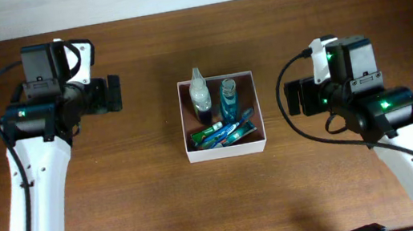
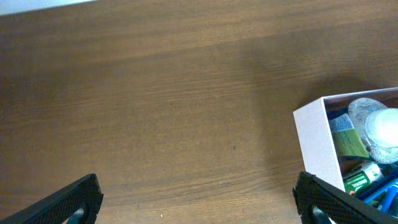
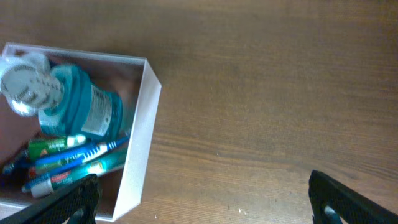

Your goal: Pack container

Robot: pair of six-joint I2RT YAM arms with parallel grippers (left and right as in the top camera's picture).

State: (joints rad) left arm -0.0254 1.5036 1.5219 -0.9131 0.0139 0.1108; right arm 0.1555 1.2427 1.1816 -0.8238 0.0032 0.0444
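Fingers of the left gripper [image 2: 196, 191] and right gripper [image 3: 204, 186] stand wide apart, empty. Mid-tabletop [image 1: 121, 200] between them sits the container [image 1: 226, 151], holding bottles [image 1: 228, 96] and toothbrushes [image 1: 229, 131]; packing looks finished, so both arms should steer clear of it.

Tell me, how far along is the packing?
It looks about done: the container holds a clear bottle, a blue bottle and tubes. Nothing is in hand: the left gripper and right gripper are open, apart from it. No loose items show.
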